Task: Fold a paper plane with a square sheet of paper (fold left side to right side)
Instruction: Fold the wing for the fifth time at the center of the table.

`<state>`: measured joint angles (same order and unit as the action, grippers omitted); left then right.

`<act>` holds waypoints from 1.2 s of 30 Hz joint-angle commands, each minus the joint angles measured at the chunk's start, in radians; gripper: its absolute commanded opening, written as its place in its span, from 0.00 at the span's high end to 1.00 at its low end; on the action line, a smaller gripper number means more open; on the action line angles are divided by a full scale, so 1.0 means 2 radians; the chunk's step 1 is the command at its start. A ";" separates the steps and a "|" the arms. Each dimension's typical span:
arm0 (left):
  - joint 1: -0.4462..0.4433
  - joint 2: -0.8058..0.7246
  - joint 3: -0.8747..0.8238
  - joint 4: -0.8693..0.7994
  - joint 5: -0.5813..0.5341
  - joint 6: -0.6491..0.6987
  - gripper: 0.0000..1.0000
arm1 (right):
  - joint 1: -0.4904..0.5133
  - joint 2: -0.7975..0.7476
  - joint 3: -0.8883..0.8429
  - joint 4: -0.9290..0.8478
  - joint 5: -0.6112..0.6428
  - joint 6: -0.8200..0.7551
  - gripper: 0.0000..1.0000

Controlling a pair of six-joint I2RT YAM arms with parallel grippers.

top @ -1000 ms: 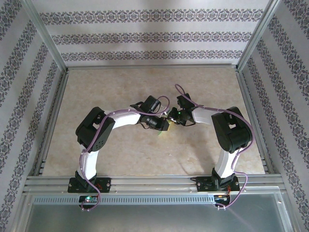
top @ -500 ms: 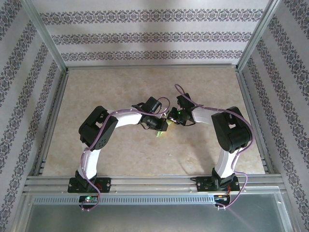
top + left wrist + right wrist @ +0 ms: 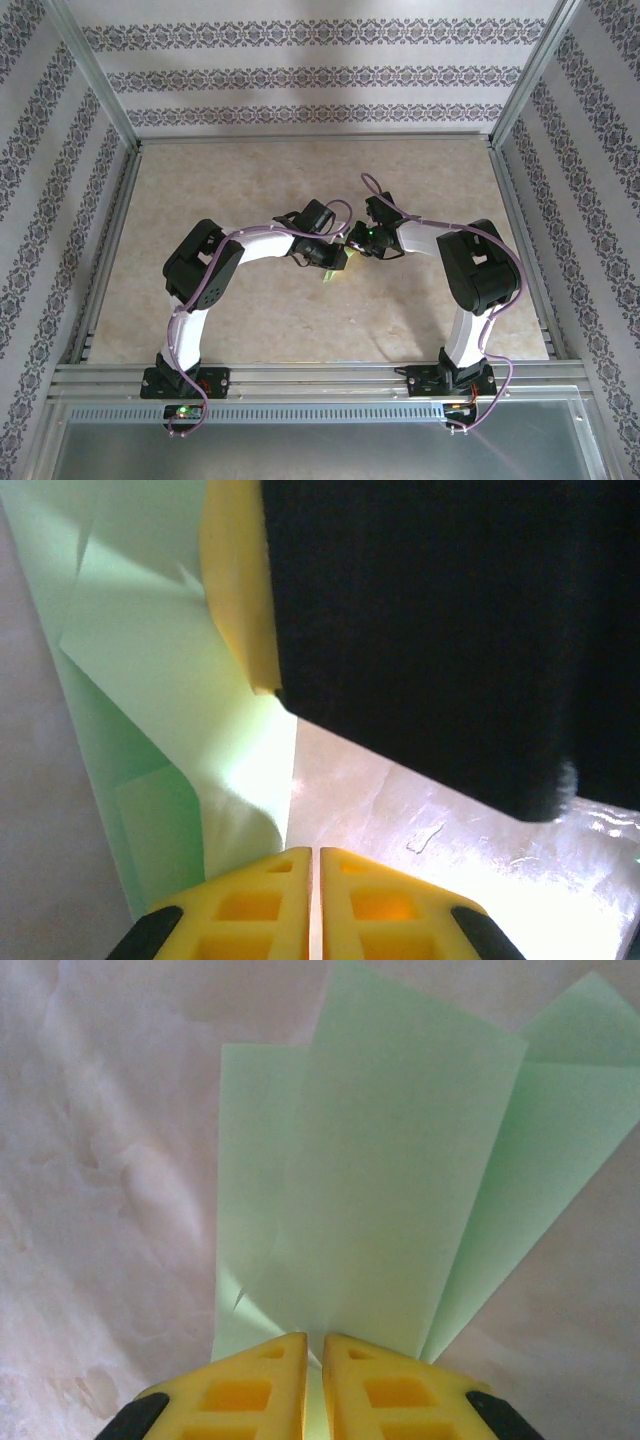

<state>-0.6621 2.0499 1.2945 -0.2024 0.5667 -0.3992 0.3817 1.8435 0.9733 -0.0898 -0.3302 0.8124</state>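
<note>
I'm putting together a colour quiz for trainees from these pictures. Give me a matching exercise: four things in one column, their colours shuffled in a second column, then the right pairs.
Things:
1. folded paper
2. right tool's fingers
3. table top
4. arm cable

Colours:
A. purple
B. beige, marbled
C. light green
D. yellow

Pairs: 1-C, 2-D, 3-B, 4-A.
</note>
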 commanded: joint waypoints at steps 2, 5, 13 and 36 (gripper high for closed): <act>-0.003 -0.009 0.006 -0.015 -0.020 0.011 0.89 | -0.002 0.020 0.000 -0.030 0.010 -0.007 0.82; -0.001 -0.013 0.002 -0.013 -0.022 0.009 0.89 | -0.002 0.019 0.000 -0.030 0.010 -0.007 0.81; 0.007 -0.055 -0.031 0.052 0.026 -0.033 0.80 | -0.002 0.018 0.000 -0.029 0.008 -0.004 0.81; 0.028 -0.031 -0.032 0.037 0.003 -0.037 0.69 | -0.001 0.017 0.002 -0.029 0.007 -0.005 0.81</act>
<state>-0.6071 1.9404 1.1961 -0.1162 0.5743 -0.4755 0.3817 1.8435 0.9737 -0.0891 -0.3313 0.8124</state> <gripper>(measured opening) 0.307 0.189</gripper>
